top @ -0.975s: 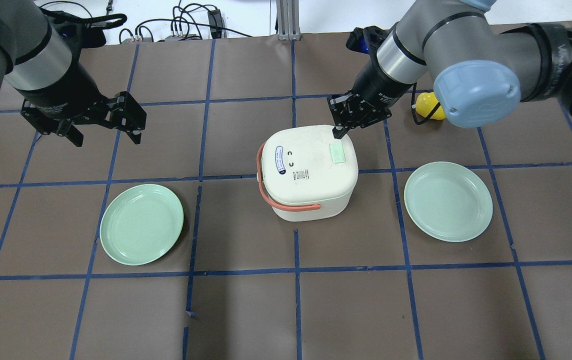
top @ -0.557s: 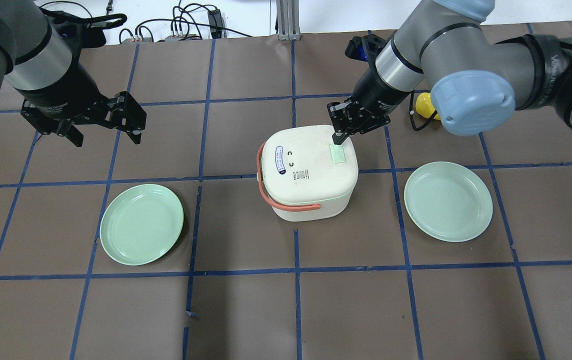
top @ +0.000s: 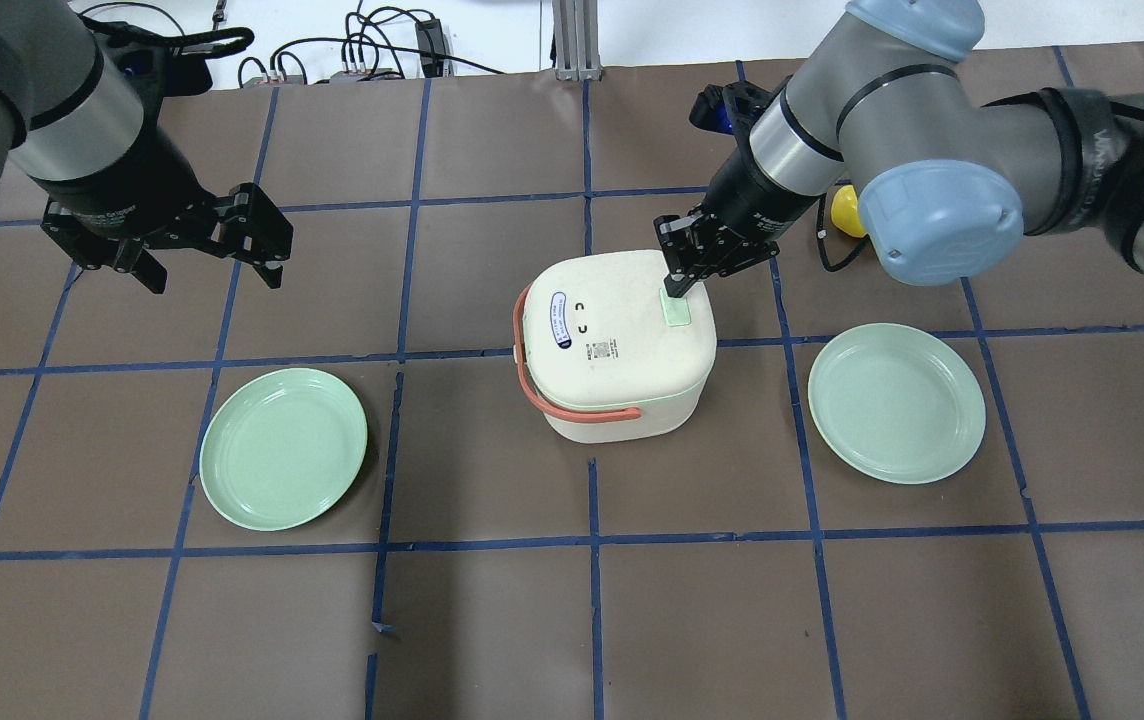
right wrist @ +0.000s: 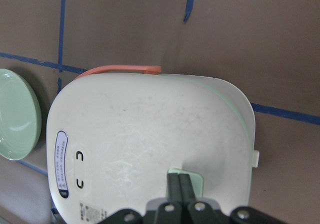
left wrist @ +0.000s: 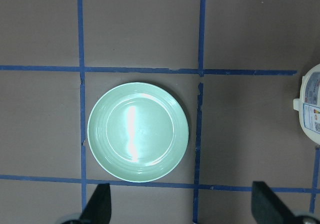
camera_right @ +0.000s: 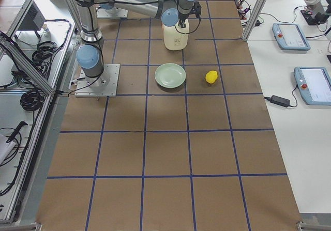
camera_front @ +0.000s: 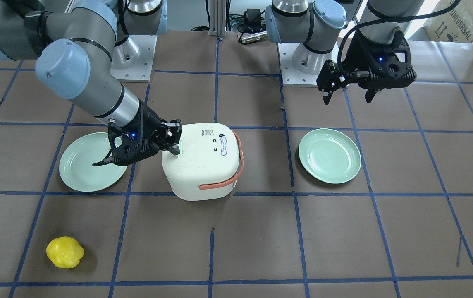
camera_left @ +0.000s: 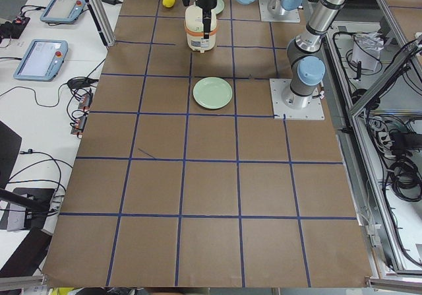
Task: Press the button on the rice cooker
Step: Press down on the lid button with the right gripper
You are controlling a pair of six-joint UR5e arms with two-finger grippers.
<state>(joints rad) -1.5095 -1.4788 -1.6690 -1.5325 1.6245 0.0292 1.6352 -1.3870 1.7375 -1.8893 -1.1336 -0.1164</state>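
The white rice cooker (top: 612, 340) with an orange handle stands mid-table; it also shows in the front view (camera_front: 203, 161) and the right wrist view (right wrist: 140, 139). Its pale green button (top: 679, 311) is on the lid near the right edge. My right gripper (top: 673, 290) is shut, and its joined fingertips (right wrist: 181, 179) rest on the button's far end (right wrist: 197, 183). My left gripper (top: 214, 278) is open and empty, hovering far to the left of the cooker, above a green plate (left wrist: 138, 132).
Two green plates lie on the table, one left (top: 283, 447) and one right (top: 896, 402) of the cooker. A yellow lumpy object (camera_front: 65, 251) sits behind my right arm. Blue tape lines grid the brown table.
My right gripper has moved slightly down onto the green button. The left arm has not moved.
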